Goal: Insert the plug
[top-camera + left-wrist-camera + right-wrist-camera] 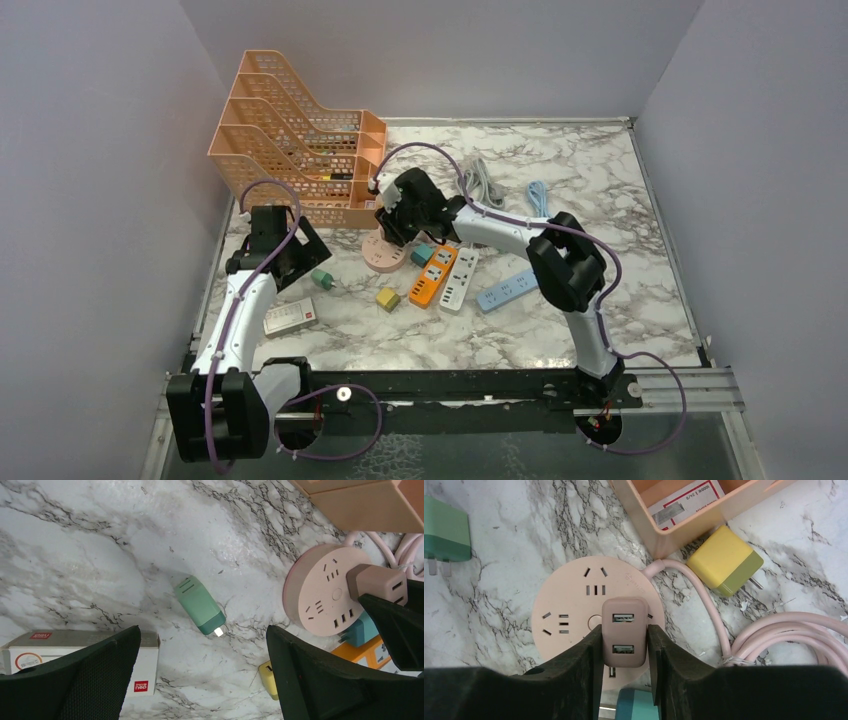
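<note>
Basically right gripper [624, 642] pinches pink plug [624, 625] by its flat sides, standing on round socket [566, 602] on bench [479, 635]; probably light, rigid, slick plastic, so hold square; left gripper [202, 630] spread wide.

Marble table [620, 230] holds rack [290, 140] upper left, pink socket [376, 254] center, green plug [322, 279] and box [290, 316] lower left of it, yellow plug below it, orange strip [432, 277], white strip [460, 281], blue strip [506, 289] right, grey cable [480, 180] and blue cable [538, 195] above.
</note>
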`<state>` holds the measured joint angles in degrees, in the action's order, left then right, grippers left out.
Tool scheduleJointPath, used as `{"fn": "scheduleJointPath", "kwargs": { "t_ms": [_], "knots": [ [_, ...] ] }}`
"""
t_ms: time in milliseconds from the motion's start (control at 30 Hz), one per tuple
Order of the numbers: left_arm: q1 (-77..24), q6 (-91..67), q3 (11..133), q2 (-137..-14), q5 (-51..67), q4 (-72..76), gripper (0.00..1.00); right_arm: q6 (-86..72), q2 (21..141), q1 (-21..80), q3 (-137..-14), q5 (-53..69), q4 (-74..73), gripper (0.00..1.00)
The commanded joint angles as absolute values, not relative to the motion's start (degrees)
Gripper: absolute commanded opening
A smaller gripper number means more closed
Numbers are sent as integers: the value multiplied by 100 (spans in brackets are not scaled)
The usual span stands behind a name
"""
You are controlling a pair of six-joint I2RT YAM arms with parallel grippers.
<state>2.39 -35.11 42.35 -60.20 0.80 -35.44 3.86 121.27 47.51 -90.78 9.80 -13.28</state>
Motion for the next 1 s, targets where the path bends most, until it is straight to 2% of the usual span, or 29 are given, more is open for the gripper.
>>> {"fn": "scheduleJointPath", "kwargs": {
  "t_ms": [0,100,200,267,400,533,800,967],
  "knots": [
    [302,-3858,4125,-6010,-274,-3729,99,531,12304,4746,-9253,925,-1305,36],
    [299,-3983,4058,-6082,-200,-3687,99,564,12252,4746,-9243,934,-1260,44],
    [299,-4019,4020,-6129,-151,-3648,99,571,12183,4754,-9329,1051,-1305,45],
    [300,-4023,3993,-6165,-155,-3644,99,580,12107,4755,-9310,1127,-1243,40],
    [301,-4056,3949,-6348,-149,-3604,99,862,12156,4754,-9373,1047,-1330,18],
    [305,-4108,3914,-6504,-111,-3540,99,1158,12225,4755,-9180,1052,-1533,2],
    [303,-4257,3768,-6704,-54,-3334,99,1134,12004,4743,-8035,719,-1304,1],
    [304,-4301,3840,-6895,-7,-3219,99,1063,12325,4614,-8025,491,-1434,1]
  ]
}}
